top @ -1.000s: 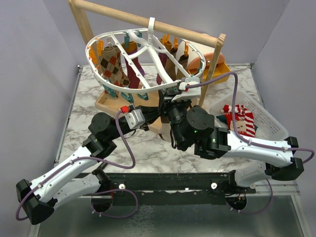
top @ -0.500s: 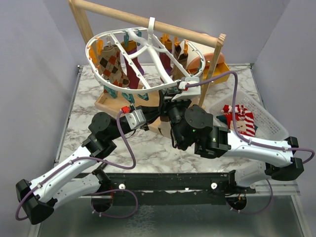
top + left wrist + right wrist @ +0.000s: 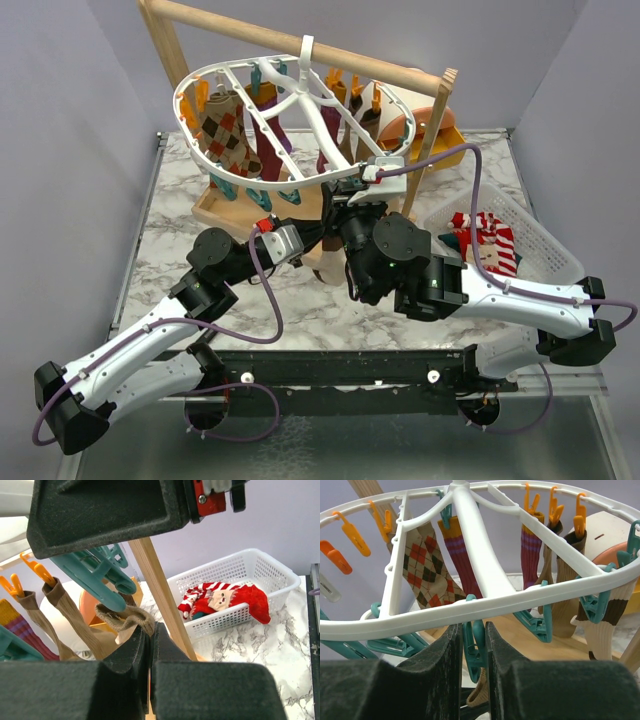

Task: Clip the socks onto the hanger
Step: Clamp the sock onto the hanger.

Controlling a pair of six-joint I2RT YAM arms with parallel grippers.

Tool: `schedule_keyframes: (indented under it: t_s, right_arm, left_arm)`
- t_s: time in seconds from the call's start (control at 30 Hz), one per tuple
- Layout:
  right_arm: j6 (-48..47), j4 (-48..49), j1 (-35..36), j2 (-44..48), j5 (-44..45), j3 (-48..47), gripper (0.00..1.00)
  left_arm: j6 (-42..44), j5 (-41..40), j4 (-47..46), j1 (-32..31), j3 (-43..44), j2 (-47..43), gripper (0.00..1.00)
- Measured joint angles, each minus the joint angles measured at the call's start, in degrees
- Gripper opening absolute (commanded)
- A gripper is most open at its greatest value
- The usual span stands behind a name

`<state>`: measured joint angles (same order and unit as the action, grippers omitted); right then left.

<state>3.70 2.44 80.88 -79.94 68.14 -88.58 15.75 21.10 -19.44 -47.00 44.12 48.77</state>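
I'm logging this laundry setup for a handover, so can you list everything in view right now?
Hanger: one, white, hooked on the wooden rack's bar.
Wooden rack: one, pale wood, back of table.
Clips: many, orange and teal, around the hanger.
Hung socks: about six, argyle, maroon-striped, brown, clipped under the hanger.
Basket: one, white, right side of table.
Striped sock: one, red and white, in the basket.
Table: one, marbled white.
Left pincer: shut on a tan sock below the hanger.
Right pincer: shut on a teal clip at the hanger's near rim.
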Motion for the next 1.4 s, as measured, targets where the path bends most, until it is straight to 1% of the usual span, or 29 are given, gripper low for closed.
schedule_keyframes:
  t_s: [0.73, 1.17, 1.2, 1.3, 1.33, 1.4]
  right_arm:
    - [2.4, -3.1, -0.4, 0.0, 0.0, 0.0, 0.01]
    - [4.2, -7.1, -0.7, -0.9, -0.3, -1.7, 0.00]
    - [4.5, -7.8, -0.7, -1.1, -0.3, -2.1, 0.04]
    - [5.4, -8.9, -0.8, -1.3, -0.6, -2.3, 0.22]
    - [5.7, -9.0, -0.8, -1.3, -0.6, -2.3, 0.26]
    - [5.9, -9.1, -0.9, -1.3, -0.7, -2.3, 0.30]
  left_arm:
    - [0.2, -0.2, 0.5, 0.0, 0.7, -1.0, 0.00]
    - [1.1, -0.2, 2.0, -0.1, 2.3, -1.0, 0.00]
    - [1.1, -0.2, 1.9, -0.2, 2.4, -1.0, 0.00]
    - [1.2, -0.2, 2.0, -0.3, 2.5, -1.0, 0.00]
    - [1.2, -0.2, 2.1, -0.3, 2.5, -1.0, 0.00]
    - [1.3, -0.2, 2.1, -0.3, 2.5, -1.1, 0.00]
